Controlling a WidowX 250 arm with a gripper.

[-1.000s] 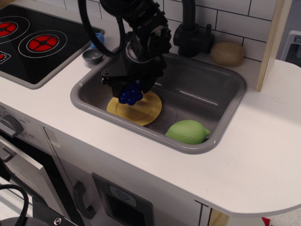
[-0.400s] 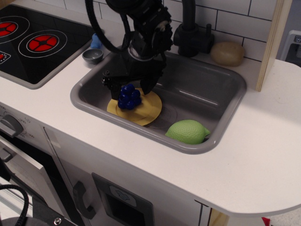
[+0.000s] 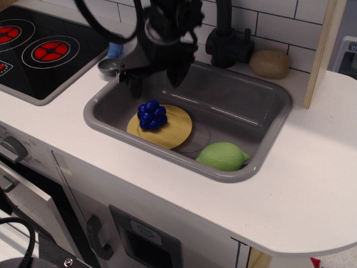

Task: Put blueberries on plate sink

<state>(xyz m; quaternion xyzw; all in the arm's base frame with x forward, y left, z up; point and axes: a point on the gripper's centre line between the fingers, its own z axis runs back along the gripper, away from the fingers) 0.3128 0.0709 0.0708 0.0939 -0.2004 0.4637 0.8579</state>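
The blueberries [image 3: 152,115], a glossy deep-blue bumpy cluster, rest on the left part of the yellow plate [image 3: 174,131]. The plate lies flat on the floor of the grey sink [image 3: 262,100], at its front left. My black gripper [image 3: 155,78] hangs above the sink's back left rim, higher than the blueberries and apart from them. Its fingers [image 3: 135,82] are spread and hold nothing.
A pale green lemon toy [image 3: 222,156] lies in the sink's front right corner. A black tap [image 3: 226,39] stands behind the sink, a beige round thing [image 3: 269,63] beside it. A small grey bowl [image 3: 109,66] sits left of the sink, next to the stove [image 3: 39,50].
The gripper let go of the blueberries, which now rest on the plate. It then rose up and back, away from them.
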